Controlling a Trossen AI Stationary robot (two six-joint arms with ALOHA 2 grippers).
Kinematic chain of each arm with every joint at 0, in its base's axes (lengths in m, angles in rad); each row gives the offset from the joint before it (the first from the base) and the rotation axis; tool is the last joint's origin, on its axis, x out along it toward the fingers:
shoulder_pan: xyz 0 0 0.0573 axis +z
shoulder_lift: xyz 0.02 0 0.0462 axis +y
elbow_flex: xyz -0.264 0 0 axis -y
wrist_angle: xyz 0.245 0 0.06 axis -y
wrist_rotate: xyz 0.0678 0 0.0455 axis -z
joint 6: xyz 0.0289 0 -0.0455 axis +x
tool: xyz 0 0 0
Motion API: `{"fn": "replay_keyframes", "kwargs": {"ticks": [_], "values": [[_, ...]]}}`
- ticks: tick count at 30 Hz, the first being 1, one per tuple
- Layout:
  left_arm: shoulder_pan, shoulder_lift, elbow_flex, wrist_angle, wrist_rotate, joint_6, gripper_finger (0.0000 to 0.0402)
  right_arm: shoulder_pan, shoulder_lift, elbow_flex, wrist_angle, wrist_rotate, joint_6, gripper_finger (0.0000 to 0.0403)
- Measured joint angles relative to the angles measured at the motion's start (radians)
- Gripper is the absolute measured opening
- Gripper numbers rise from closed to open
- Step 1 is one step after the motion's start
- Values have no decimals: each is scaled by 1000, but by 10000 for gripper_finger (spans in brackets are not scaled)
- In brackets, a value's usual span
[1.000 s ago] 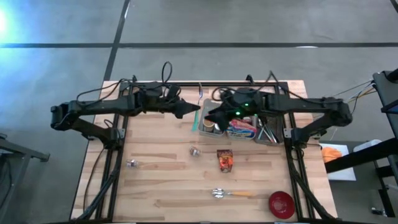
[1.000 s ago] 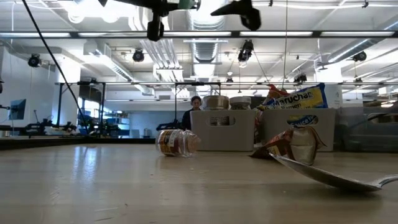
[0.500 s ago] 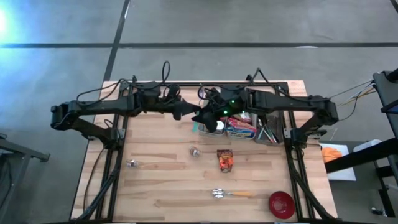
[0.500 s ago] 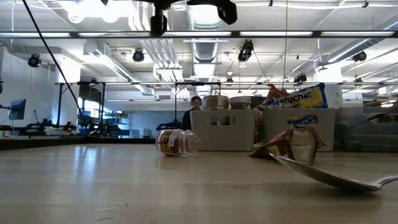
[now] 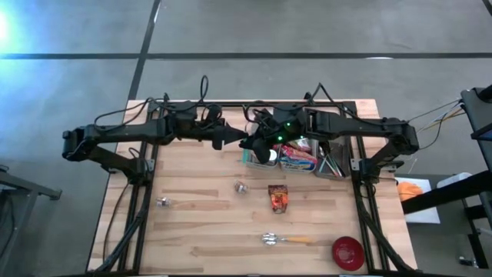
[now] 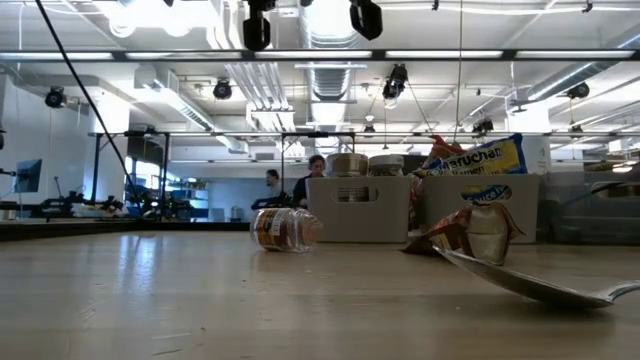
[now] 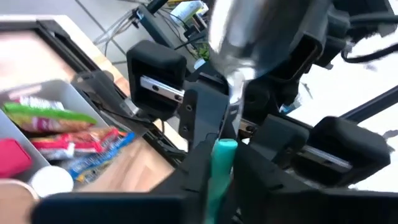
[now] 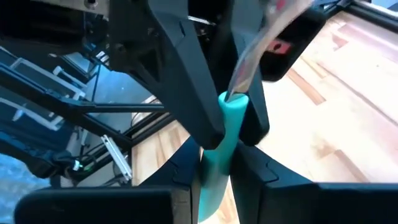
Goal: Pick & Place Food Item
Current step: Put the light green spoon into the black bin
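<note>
A spoon point(image 8: 225, 121) is held in the air over the back of the worktop point(image 5: 192, 231), beside the bin point(image 5: 332, 172). The left gripper point(image 5: 231, 141) and the right gripper point(image 5: 248, 145) meet tip to tip there, and the fingers of both are closed on the spoon's handle. No food item is gripped. One crinkled snack packet point(image 5: 277, 198) lies out on the worktop, well apart from both grippers, and more packets are stacked in the bin.

The handle is smooth, round, teal plastic, and the bowl is polished metal. If one grip is loosened before the other is firm, the handle could be let slip and the spoon dropped onto the bin or the wood. If both arms are drawn apart while clamped, the spoon could be twisted or wrenched. The packet's glossy foil is judged soft and likely to crumple when pinched.
</note>
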Motion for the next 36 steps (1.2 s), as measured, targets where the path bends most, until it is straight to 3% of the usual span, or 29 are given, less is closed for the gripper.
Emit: {"fn": "replay_keyframes", "kwargs": {"ticks": [9, 16, 25, 36], "values": [[0, 2, -2, -11, 40, -63, 248, 2, -18, 2, -61, 24, -11, 46], [-1, 0, 14, -7, 130, -55, 338, -15, -88, 20, -242, 119, -17, 31], [-1, -38, 8, -8, 135, -48, 366, -26, -242, 20, -562, 293, 13, 31], [-1, -85, 6, -27, 136, -13, 366, -76, -357, -2, -1206, 428, 198, 31]]}}
